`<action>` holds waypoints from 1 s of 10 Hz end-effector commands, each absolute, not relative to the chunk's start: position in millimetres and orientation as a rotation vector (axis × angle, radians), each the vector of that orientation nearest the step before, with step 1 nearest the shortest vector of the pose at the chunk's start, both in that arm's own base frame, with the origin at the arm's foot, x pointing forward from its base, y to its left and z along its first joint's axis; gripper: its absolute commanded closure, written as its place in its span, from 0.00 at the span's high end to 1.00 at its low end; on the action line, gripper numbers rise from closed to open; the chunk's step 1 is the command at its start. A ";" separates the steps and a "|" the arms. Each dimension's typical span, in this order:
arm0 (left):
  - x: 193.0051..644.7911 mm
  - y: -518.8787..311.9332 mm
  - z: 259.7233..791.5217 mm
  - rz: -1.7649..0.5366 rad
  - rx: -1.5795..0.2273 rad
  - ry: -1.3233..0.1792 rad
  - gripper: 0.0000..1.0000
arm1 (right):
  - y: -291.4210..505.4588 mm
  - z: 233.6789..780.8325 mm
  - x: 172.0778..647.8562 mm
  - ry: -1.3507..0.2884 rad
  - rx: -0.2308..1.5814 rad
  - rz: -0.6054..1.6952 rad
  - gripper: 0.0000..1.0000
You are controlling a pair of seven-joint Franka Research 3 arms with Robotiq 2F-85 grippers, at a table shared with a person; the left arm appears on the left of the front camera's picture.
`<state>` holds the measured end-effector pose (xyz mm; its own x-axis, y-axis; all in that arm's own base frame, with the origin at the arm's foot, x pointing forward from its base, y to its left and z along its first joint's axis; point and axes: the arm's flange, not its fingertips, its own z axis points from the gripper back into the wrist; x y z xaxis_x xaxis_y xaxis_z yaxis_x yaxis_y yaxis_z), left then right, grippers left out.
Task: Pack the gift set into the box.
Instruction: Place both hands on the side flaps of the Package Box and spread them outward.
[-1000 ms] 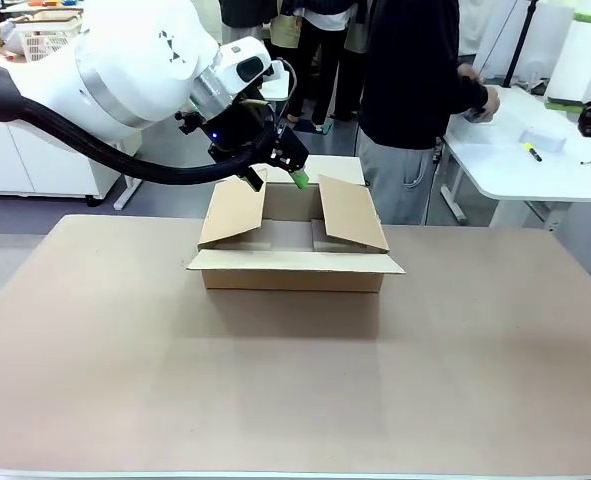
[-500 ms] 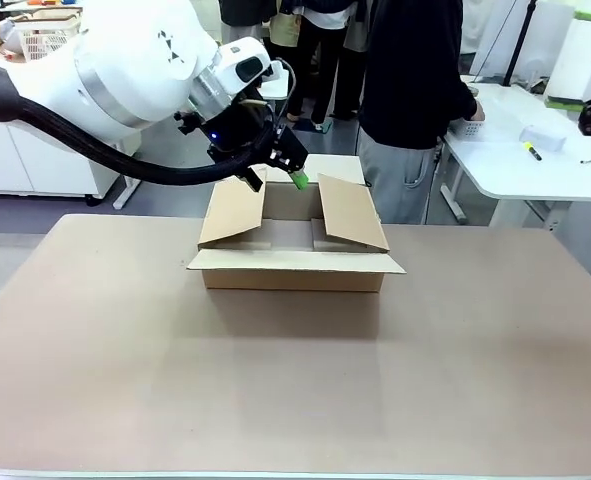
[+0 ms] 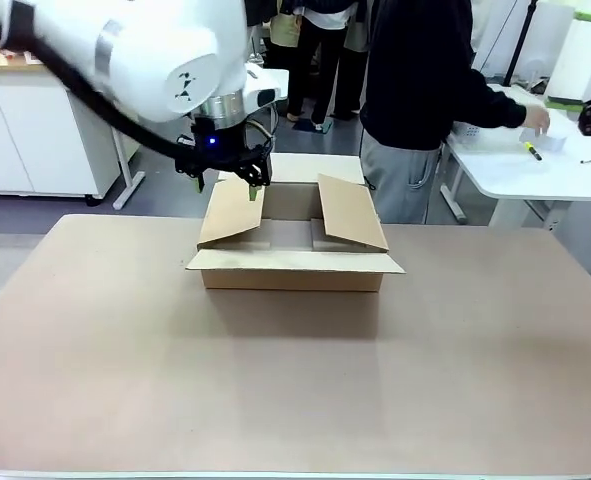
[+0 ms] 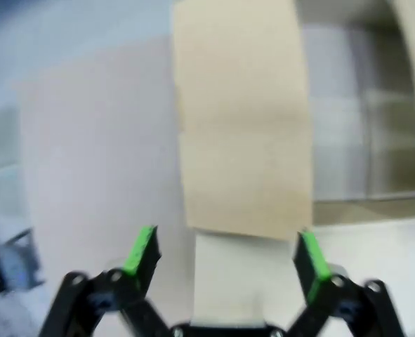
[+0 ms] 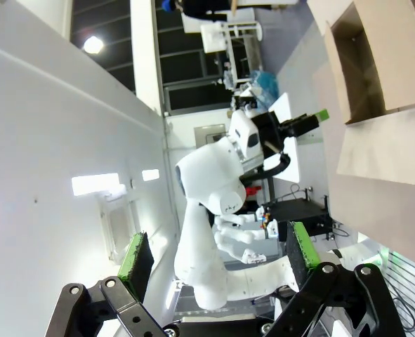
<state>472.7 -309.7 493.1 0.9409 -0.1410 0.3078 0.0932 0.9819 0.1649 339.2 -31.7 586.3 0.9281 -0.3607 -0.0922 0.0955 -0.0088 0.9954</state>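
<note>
I'm calling this early stage: the box (image 3: 293, 243) sits on the table (image 3: 295, 380) with its flaps partly raised, and the bit of interior I can see looks empty. No gift set anywhere in my views, so packing hasn't started as far as I can tell. Left gripper (image 3: 225, 181) hangs just above the box's left flap (image 3: 232, 211), at its far top edge; in the left wrist view the left gripper (image 4: 225, 254) has its green pads spread wide with nothing between them, flap (image 4: 244, 119) straight ahead, picture blurred. My guess is the flap is the next target, to fold it outward and clear the opening. Right gripper (image 5: 218, 254) is partly in the front view at its far right edge, well away from the box; fingers spread, empty, aimed sideways, box (image 5: 376, 91) at the frame's upper right. Beyond the box a person (image 3: 415, 90) stands turned away, reaching to a white side table (image 3: 520, 165) with a marker (image 3: 532, 152) on it. The tabletop is plain tan and bare apart from the box. Room: white cabinets (image 3: 35, 140) far left of the box, more people standing behind it.
</note>
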 end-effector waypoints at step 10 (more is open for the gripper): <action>570.0 -384.8 423.8 0.045 0.426 -0.244 1.00 | -30.5 586.6 341.7 -0.234 1.558 -0.345 1.00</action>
